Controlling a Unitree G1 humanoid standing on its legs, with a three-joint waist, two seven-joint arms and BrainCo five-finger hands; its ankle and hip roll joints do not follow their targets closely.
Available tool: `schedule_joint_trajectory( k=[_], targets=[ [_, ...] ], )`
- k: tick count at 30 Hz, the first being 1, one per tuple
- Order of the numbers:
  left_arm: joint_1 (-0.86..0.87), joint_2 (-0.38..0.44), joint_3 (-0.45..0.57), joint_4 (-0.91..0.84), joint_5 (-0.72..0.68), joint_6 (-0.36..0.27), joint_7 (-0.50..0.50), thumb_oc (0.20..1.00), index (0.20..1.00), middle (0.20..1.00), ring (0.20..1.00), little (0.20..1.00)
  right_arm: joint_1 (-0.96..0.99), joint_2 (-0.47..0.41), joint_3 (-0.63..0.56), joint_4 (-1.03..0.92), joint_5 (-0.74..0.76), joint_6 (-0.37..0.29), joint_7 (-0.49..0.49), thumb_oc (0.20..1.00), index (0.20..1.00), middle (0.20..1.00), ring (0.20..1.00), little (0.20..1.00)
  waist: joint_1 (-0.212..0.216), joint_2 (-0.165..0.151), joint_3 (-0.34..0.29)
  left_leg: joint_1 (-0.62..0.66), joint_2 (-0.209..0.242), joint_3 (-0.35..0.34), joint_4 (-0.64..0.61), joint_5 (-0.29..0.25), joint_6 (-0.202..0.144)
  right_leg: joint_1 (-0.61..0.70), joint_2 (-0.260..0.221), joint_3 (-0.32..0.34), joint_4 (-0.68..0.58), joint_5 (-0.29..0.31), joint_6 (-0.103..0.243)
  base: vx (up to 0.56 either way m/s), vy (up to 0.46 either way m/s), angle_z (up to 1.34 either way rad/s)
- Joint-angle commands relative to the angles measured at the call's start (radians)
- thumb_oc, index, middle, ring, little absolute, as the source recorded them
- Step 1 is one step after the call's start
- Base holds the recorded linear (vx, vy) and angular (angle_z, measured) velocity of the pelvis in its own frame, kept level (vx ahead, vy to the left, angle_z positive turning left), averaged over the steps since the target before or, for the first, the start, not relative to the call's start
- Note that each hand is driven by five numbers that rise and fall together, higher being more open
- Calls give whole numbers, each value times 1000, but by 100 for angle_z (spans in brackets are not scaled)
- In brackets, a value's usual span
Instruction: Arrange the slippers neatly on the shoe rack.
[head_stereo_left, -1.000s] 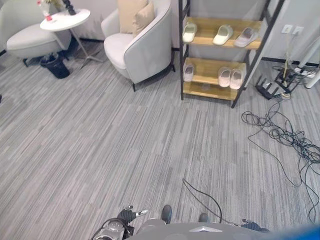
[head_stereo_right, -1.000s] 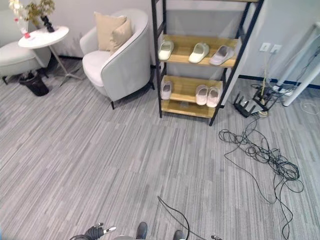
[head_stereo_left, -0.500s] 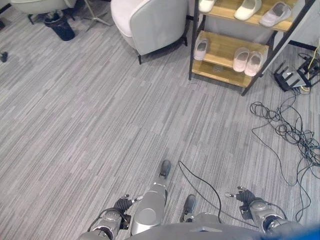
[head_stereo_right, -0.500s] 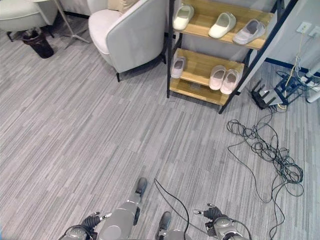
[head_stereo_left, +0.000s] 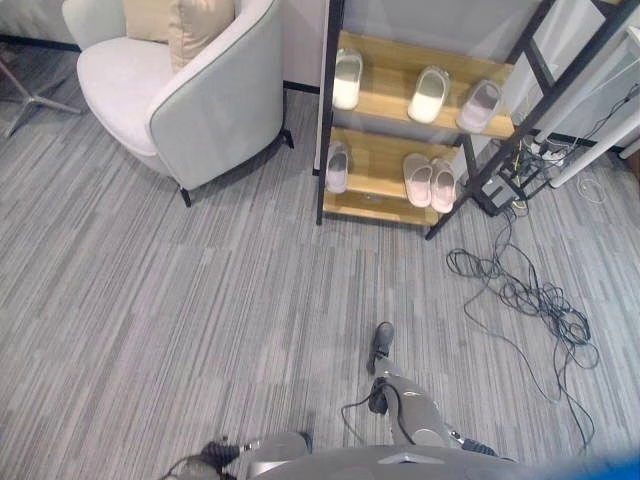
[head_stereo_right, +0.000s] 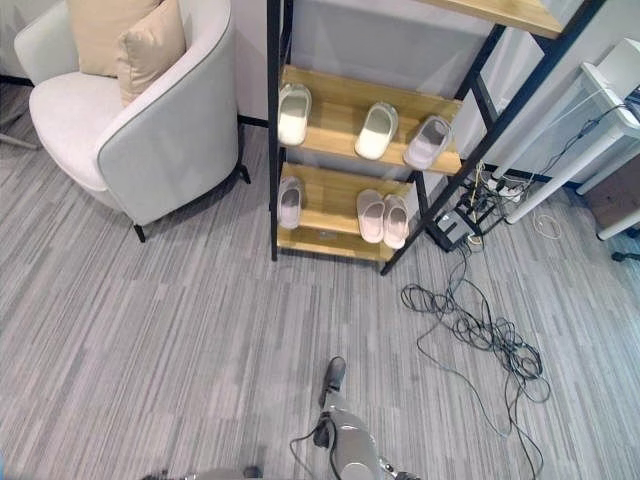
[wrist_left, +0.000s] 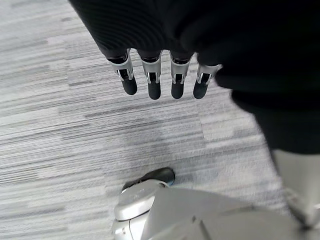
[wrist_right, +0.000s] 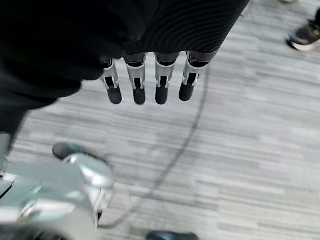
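Grey striped carpet (head_stereo_left: 200, 320) | we are seeing six slippers sitting on the shoe rack (head_stereo_left: 395, 205): three on the upper shelf (head_stereo_left: 428, 94), three on the lower shelf (head_stereo_left: 415, 180) | armchair (head_stereo_left: 190, 95) standing beside the rack | left hand (wrist_left: 155, 80) and right hand (wrist_right: 147, 82) hanging relaxed, holding nothing.

Shoe rack (head_stereo_left: 470, 170) stands far centre w/ armchair (head_stereo_left: 190, 100) to its left. Upper shelf (head_stereo_left: 385, 95): three slippers (head_stereo_left: 427, 95) in a row, apart. Lower shelf (head_stereo_left: 380, 165): single slipper (head_stereo_left: 338, 166) at left, pair (head_stereo_left: 430, 183) side by side at right. Tangle of cables (head_stereo_left: 530, 295) on carpet (head_stereo_left: 150, 300), right of rack, nearer.
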Motion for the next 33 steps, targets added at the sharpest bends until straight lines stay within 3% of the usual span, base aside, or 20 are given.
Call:
schedule_joint_trajectory(
  k=[1, 3, 4, 5, 6, 8, 11, 13, 16, 21, 25, 28, 29, 31, 32, 33],
  targets=[
    [-39, 2, -42, -14, 38, -27, -9, 1000, 1000, 1000, 1000, 1000, -15, -67, 14, -18, -9, -6, -12, 1000, 1000, 1000, 1000, 1000, 32, -21, -28, -141, 11, -147, -22, 104, 0, 211, -139, 80, -66, 27, 193, 100, -137, -4],
    [-42, 4, -42, -19, 36, -27, -4, 1000, 1000, 1000, 1000, 1000, -18, -94, 12, 2, -23, -6, -24, 1000, 1000, 1000, 1000, 1000, 30, -9, -43, -135, 62, -161, -21, 137, -34, 218, -100, 64, -45, -16, 165, 163, -227, -7],
    [-42, 4, -42, -19, 36, -27, -4, 1000, 1000, 1000, 1000, 1000, -18, -94, 12, 2, -23, -6, -24, 1000, 1000, 1000, 1000, 1000, 30, -9, -43, -135, 62, -161, -21, 137, -34, 218, -100, 64, -45, -16, 165, 151, -218, 24],
    [-51, 5, -45, -28, 36, -29, -3, 1000, 1000, 1000, 1000, 1000, -24, -107, 11, 3, -27, -11, -33, 1000, 1000, 1000, 1000, 1000, 33, -5, -47, -156, 92, -165, 27, 184, -62, 233, -70, 63, -46, -48, 142, 88, -365, 29],
    [-95, 13, -64, -62, 30, -32, 12, 1000, 1000, 1000, 1000, 1000, -52, -133, 29, 0, -33, -19, -59, 1000, 1000, 1000, 1000, 1000, 54, -29, -10, -298, 134, -154, 252, 313, -78, 274, -54, 46, -55, -77, 97, 104, -442, 4],
    [-100, 10, -71, -71, 27, -37, 19, 1000, 1000, 1000, 1000, 1000, -68, -150, 46, -2, -55, -21, -75, 1000, 1000, 1000, 1000, 1000, 71, -42, 4, -348, 129, -126, 306, 284, -61, 298, -45, 39, -59, -97, 89, 52, -255, -12],
    [-100, -2, -74, -68, 31, -37, 26, 1000, 1000, 1000, 1000, 1000, -87, -150, 77, -14, -90, -23, -84, 1000, 1000, 1000, 1000, 1000, 98, -50, 11, -388, 59, -117, 224, 200, -39, 327, -50, 44, -50, -118, 98, 133, -22, -11],
    [-104, -1, -79, -63, 39, -36, 36, 1000, 1000, 1000, 1000, 1000, -98, -145, 96, -24, -102, -25, -89, 1000, 1000, 1000, 1000, 1000, 117, -48, 8, -434, 6, -120, 151, 230, -41, 351, -42, 43, -52, -130, 101, 149, 42, 6],
    [-90, -9, -59, -24, 37, -31, 41, 1000, 1000, 1000, 1000, 1000, -95, -111, 122, -30, -135, -29, -96, 1000, 1000, 1000, 1000, 1000, 149, -35, -18, -388, -51, -204, 21, 266, -32, 372, -19, 88, -46, -140, 109, 197, 118, -4],
    [-61, 3, -38, -5, 46, -25, 38, 1000, 1000, 1000, 1000, 1000, -59, -79, 120, -20, -134, -24, -81, 1000, 1000, 1000, 1000, 1000, 139, -32, -61, -306, -55, -213, -60, 274, -6, 396, -36, 102, -46, -135, 126, 154, 145, -40],
    [-60, 18, -41, -25, 52, -29, 45, 1000, 1000, 1000, 1000, 1000, -50, -67, 111, -16, -139, -17, -74, 1000, 1000, 1000, 1000, 1000, 144, -30, -67, -283, -63, -197, -57, 256, 15, 403, -57, 101, -30, -135, 144, 32, 138, 8],
    [-73, 25, -56, -28, 80, -27, 49, 1000, 1000, 1000, 1000, 1000, -77, -63, 126, -39, -162, -16, -75, 1000, 1000, 1000, 1000, 1000, 136, -10, -24, -305, -61, -192, 1, 237, 41, 296, -93, 120, 174, -104, 193, -104, 88, -19],
    [-71, 23, -63, -25, 89, -28, 53, 1000, 1000, 1000, 1000, 1000, -82, -64, 127, -46, -166, -16, -80, 1000, 1000, 1000, 1000, 1000, 133, 0, -17, -306, -54, -194, 9, 226, 41, 287, -127, 131, 181, -88, 197, -60, -85, -21],
    [-69, 20, -73, -24, 100, -33, 56, 1000, 1000, 1000, 1000, 1000, -82, -61, 125, -51, -163, -17, -82, 1000, 1000, 1000, 1000, 1000, 133, 10, -19, -305, -34, -202, 0, 216, 32, 284, -171, 130, 123, -80, 182, 35, -187, 0],
    [-71, 23, -72, -27, 100, -35, 59, 1000, 1000, 1000, 1000, 1000, -82, -64, 123, -50, -158, -16, -76, 1000, 1000, 1000, 1000, 1000, 127, -2, -24, -305, -40, -211, -2, 213, 26, 296, -163, 174, 53, -65, 182, 111, -206, -7],
    [-75, 24, -73, -23, 99, -37, 59, 1000, 1000, 1000, 1000, 1000, -78, -64, 123, -48, -159, -16, -76, 1000, 1000, 1000, 1000, 1000, 129, -11, -31, -304, -43, -211, -4, 207, 22, 312, -160, 174, 12, -65, 187, 137, -222, 5]
  ],
)
